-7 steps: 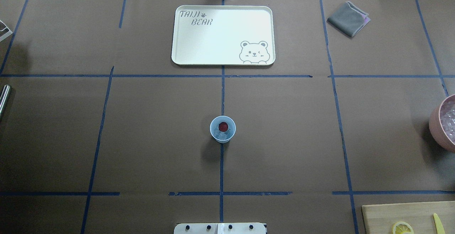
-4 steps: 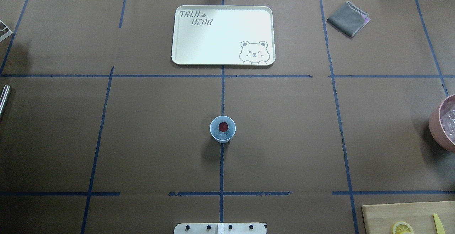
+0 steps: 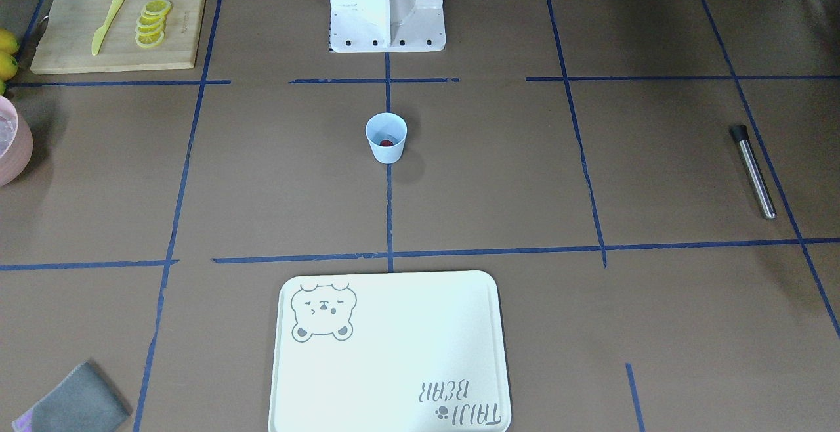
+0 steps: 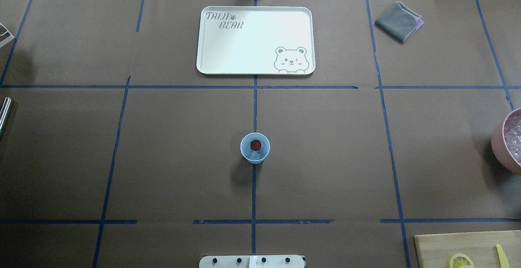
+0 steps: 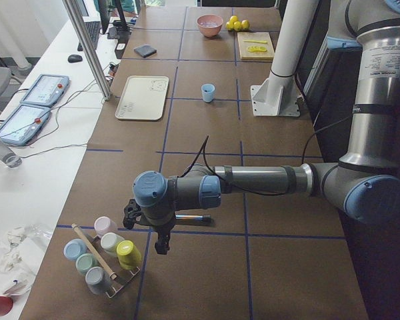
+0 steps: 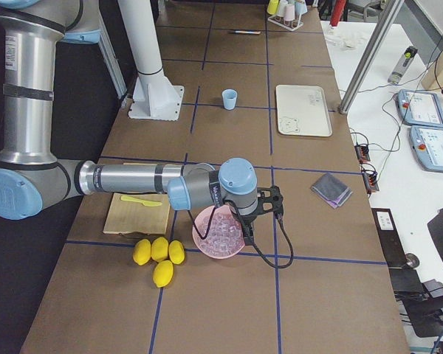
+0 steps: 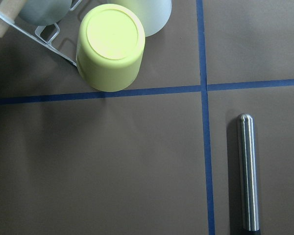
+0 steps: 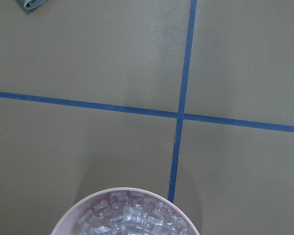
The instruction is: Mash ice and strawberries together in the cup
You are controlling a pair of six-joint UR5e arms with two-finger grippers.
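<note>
The light-blue cup (image 4: 255, 159) stands upright at the table's middle, on a blue tape line, and shows again in the front view as cup (image 3: 386, 150). Inside it a red strawberry (image 4: 255, 144) lies beside a clear ice chunk (image 4: 255, 154). My left gripper (image 5: 162, 250) hangs far off at the table's left end, by a steel rod (image 7: 247, 171). My right gripper (image 6: 249, 237) hovers over the pink bowl's (image 6: 207, 249) edge at the right end. Both show only in side views, and both are open.
A cream tray (image 4: 255, 40) lies beyond the cup and a grey cloth (image 4: 399, 20) far right. The pink bowl (image 8: 88, 211) holds many ice cubes. A cutting board (image 3: 65, 44) carries lemon slices (image 3: 152, 23) and a yellow knife (image 3: 107, 23). A yellow cup (image 7: 111, 46) sits in a rack.
</note>
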